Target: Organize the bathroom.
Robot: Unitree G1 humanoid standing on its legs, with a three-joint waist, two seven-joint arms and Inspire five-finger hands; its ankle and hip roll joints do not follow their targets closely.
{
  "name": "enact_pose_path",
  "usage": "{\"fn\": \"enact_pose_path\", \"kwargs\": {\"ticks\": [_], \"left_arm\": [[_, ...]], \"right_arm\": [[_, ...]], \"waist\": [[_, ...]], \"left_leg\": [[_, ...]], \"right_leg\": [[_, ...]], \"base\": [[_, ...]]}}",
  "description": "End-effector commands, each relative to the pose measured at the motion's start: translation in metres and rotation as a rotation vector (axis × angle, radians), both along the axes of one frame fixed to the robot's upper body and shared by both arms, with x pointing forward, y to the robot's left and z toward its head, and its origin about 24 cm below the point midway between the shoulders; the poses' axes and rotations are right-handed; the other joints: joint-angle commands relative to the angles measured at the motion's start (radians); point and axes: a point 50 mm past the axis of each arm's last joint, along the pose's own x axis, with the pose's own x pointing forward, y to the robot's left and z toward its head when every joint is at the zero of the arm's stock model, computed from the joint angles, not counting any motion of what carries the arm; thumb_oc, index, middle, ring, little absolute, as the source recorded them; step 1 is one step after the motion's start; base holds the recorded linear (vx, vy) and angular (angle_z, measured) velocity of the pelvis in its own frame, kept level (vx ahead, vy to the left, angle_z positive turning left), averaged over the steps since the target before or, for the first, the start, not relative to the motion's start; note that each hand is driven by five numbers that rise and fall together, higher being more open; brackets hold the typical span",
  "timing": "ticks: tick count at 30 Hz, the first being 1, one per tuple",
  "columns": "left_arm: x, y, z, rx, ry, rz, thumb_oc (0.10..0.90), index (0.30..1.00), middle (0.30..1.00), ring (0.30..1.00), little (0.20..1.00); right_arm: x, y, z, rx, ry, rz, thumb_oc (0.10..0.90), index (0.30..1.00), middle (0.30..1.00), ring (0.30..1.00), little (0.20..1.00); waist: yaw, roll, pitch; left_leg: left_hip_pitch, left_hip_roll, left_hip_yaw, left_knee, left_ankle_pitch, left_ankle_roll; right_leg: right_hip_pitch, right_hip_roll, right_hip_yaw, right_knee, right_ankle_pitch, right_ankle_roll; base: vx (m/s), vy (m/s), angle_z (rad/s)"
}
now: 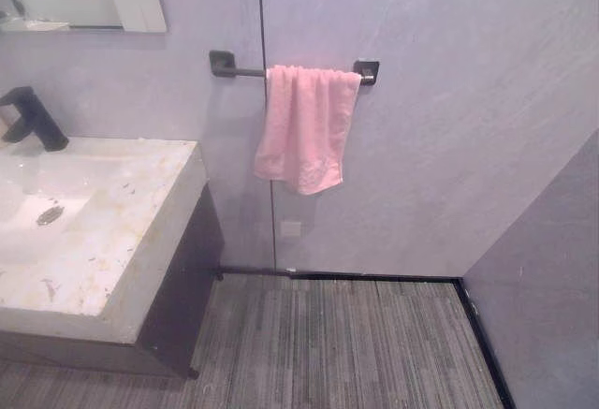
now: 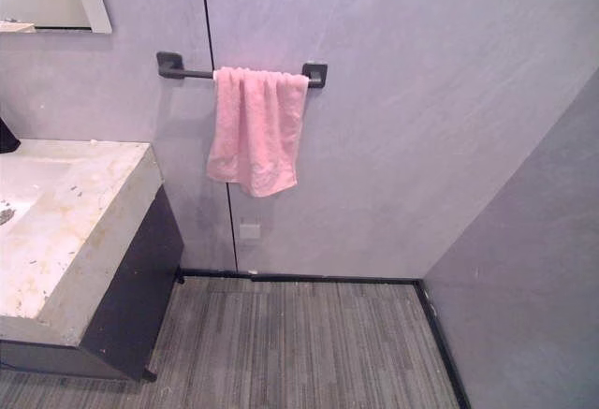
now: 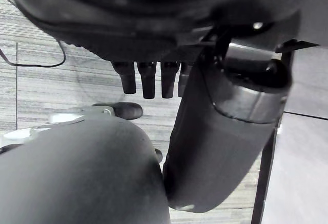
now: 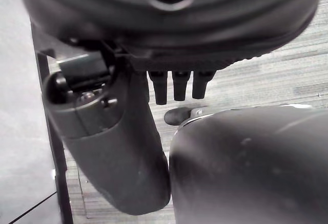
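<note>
A: On the grey wall ahead of us, pink terry towel [image 1: 307, 126] draped over the black metal towel bar [image 1: 241, 72], bunched toward the bar's right end, folds uneven. We judge tidying barely begun, if begun.

B: Agreed. White marbled stone vanity counter [image 1: 122, 231] to our left with black tap [image 1: 33, 117]; specks on its top, so wiping may remain. Striped grey floor [image 1: 346, 343] bare below the towel.

A: Hands? Left hand [image 3: 154, 80], by its wrist view: fingers straight, relaxed, hanging down toward the floor, nothing in them.

B: Right hand [image 4: 179, 88] the same: loose, empty, pointing floorward. We read both arms as lowered at our sides, well apart from the towel.

A: Remaining, we think: reach up, spread or square the towel.
</note>
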Motion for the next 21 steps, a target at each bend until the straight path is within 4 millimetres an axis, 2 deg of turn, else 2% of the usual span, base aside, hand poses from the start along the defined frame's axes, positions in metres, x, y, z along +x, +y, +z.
{"fn": "enact_pose_path", "kwargs": {"ticks": [1, 6, 16, 21], "left_arm": [[0.009, 0.000, 0.001, -0.022, -0.007, 0.021, 0.800, 0.900, 0.900, 0.900, 0.900], [0.007, 0.000, 0.000, -0.033, 0.010, 0.048, 0.800, 0.900, 0.900, 0.900, 0.900], [-0.003, -0.004, -0.003, -0.022, 0.092, 0.051, 0.800, 0.900, 0.900, 0.900, 0.900], [-0.004, -0.002, -0.003, -0.016, 0.099, 0.058, 0.800, 0.900, 0.900, 0.900, 0.900]], "right_arm": [[-0.023, -0.006, -0.004, -0.005, 0.124, 0.044, 0.800, 0.900, 0.900, 0.900, 0.900], [-0.024, -0.006, -0.004, -0.014, 0.137, 0.028, 0.800, 0.900, 0.900, 0.900, 0.900], [-0.042, -0.011, -0.005, -0.115, 0.292, 0.022, 0.800, 0.900, 0.900, 0.900, 0.900], [-0.041, -0.013, -0.004, -0.120, 0.289, 0.019, 0.800, 0.900, 0.900, 0.900, 0.900]], "waist": [[-0.009, 0.034, 0.002], [-0.008, 0.035, 0.003], [-0.012, 0.037, 0.001], [-0.010, 0.036, 0.001]], "left_leg": [[-0.048, 0.004, 0.031, -0.001, -0.016, -0.031], [-0.048, 0.004, 0.032, -0.001, -0.016, -0.030], [-0.042, 0.002, 0.037, -0.001, -0.021, -0.025], [-0.036, 0.002, 0.042, -0.001, -0.022, -0.022]], "right_leg": [[0.073, 0.016, -0.006, 0.076, -0.168, 0.083], [0.072, 0.015, -0.007, 0.078, -0.168, 0.083], [0.075, 0.013, -0.006, 0.075, -0.166, 0.085], [0.073, 0.009, -0.002, 0.083, -0.167, 0.085]], "base": [[0.00, 0.000, 0.00], [0.00, 0.000, 0.00], [0.00, 0.000, 0.00], [0.01, 0.004, -0.01]]}}
